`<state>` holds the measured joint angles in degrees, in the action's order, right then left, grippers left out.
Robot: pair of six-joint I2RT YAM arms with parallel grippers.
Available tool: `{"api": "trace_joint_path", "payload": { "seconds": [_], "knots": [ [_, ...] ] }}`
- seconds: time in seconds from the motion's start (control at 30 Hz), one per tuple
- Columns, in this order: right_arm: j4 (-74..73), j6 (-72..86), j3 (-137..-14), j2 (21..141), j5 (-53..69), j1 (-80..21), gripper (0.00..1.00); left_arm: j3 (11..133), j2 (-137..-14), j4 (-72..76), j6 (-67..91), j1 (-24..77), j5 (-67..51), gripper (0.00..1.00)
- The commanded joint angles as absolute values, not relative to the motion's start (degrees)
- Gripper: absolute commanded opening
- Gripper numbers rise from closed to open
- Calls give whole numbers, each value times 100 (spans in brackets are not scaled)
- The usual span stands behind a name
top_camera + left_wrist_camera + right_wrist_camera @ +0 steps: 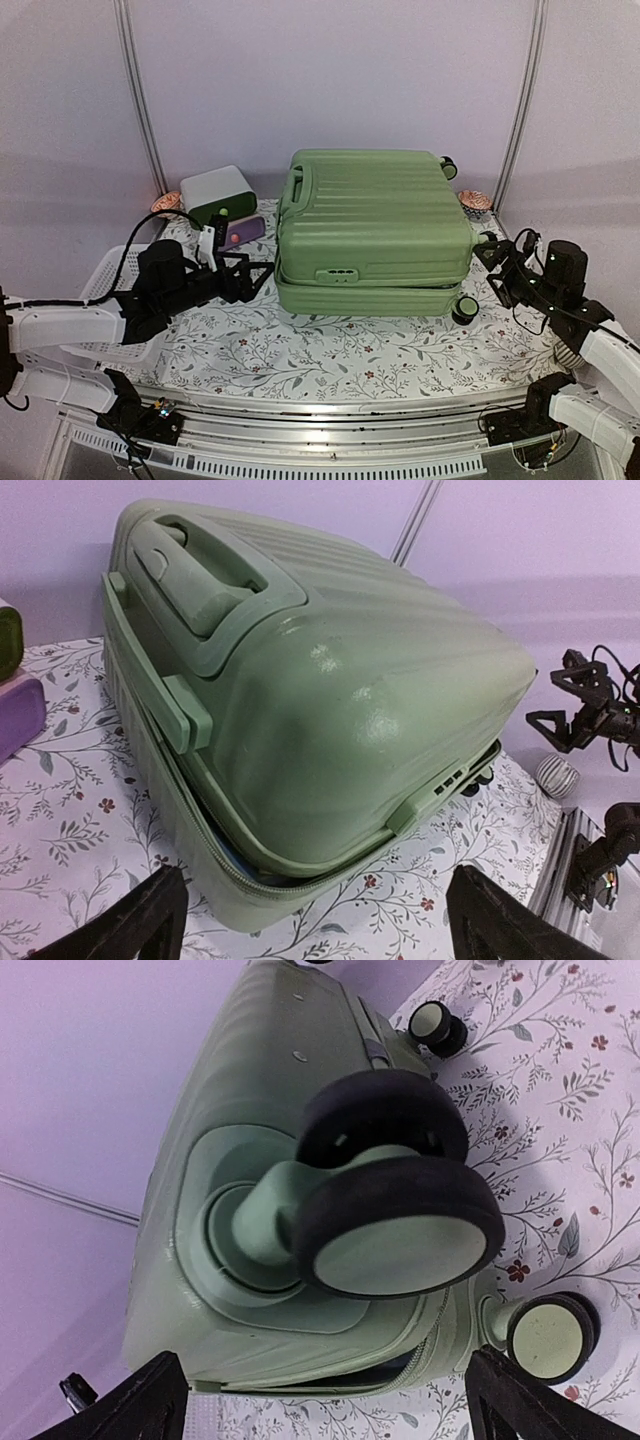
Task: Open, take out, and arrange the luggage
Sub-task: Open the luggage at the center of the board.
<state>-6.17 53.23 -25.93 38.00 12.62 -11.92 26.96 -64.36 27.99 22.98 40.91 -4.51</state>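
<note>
Floral-printed tablecloth point(330, 355) spread beneath the luggage point(375, 215), a glossy light-green hard shell with ribbed top, lying flat, lid ajar along the zipper point(250, 875). Left gripper point(262, 277) just left of the luggage, jaws spread wide, empty; right gripper point(487, 255) just right of it near black wheels point(400, 1230), likewise splayed, holding nothing.

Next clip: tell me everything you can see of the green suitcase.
The suitcase is a large light-green hard shell with ribs, looking like glossy plastic. It lies flat on the floral tablecloth, the only thing visibly touching it. A moulded green handle sits on its left end, a combination lock on the near edge, and black wheels with pale hubs on the right. The zip is undone and the lid sits slightly ajar.
</note>
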Motion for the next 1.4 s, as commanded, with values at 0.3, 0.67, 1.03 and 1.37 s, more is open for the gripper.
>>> {"api": "trace_joint_path", "payload": {
  "seconds": [0.3,0.67,1.03,1.37],
  "knots": [
    [2590,6602,-1683,4017,1278,-1169,99,2681,-6107,2724,2348,4197,-479,92],
    [2063,7197,-2353,5089,1005,-1169,99,2637,-6158,2738,2322,4208,-471,92],
    [2269,7628,-2097,5354,222,-1169,99,2600,-6215,2752,2252,4206,-436,92],
    [3773,7731,-2556,6294,754,-1169,97,2710,-6417,2836,2203,4209,-587,92]
  ]
}}
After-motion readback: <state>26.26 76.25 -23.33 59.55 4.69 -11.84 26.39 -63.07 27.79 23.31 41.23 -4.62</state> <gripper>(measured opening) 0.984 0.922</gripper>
